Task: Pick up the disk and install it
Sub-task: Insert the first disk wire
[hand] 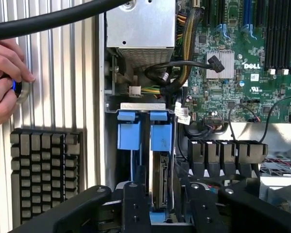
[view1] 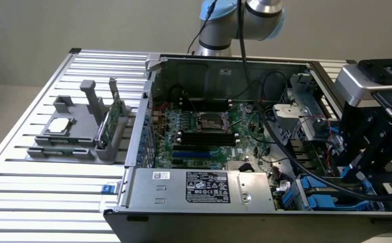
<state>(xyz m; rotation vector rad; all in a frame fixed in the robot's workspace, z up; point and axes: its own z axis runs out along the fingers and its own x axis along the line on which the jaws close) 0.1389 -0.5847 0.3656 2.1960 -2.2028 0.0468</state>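
disk (hand: 161,167): blue carrier | motherboard (hand: 233,73): green (white lettering) | pincer (hand: 167,196): black

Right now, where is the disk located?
In the wrist view, the disk stands on edge in the drive bay, between the fingers of the end effector, beside another blue carrier.

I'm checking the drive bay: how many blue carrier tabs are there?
2. One blue tab is nearer the case wall, the other beside it, nearer the motherboard; more may be hidden deeper in.
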